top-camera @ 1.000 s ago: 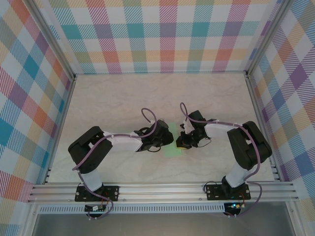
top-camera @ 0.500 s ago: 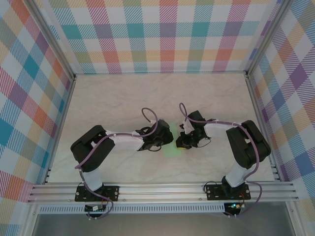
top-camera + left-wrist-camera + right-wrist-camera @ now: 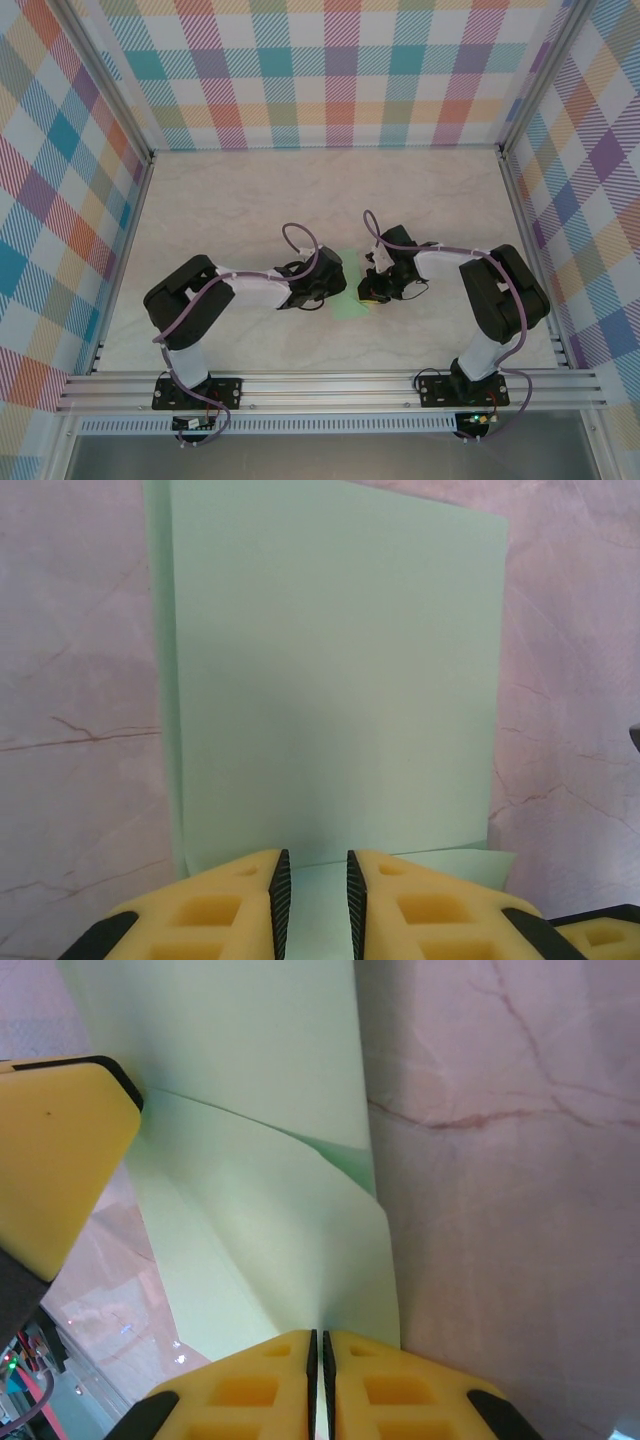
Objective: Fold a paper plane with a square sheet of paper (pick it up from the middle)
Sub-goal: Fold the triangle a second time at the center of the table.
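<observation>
Pinching the paper plane point(image 3: 270, 1250) at frame bottom, the right gripper point(image 3: 320, 1360) is clamped on it. Left gripper point(image 3: 314, 890) jaws stand narrowly apart over the paper's lower edge; grip cannot be confirmed. Paper lies mid-table point(image 3: 250, 200), between both grippers.

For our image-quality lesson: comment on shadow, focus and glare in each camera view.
Top external: even, glare-free light on the marbled table. Left wrist: a faint shadow dims the pale mint-green folded paper sheet; the near yellow fingers look slightly soft. Right wrist: the yellow finger at left is blurred; small glints lower left.
</observation>
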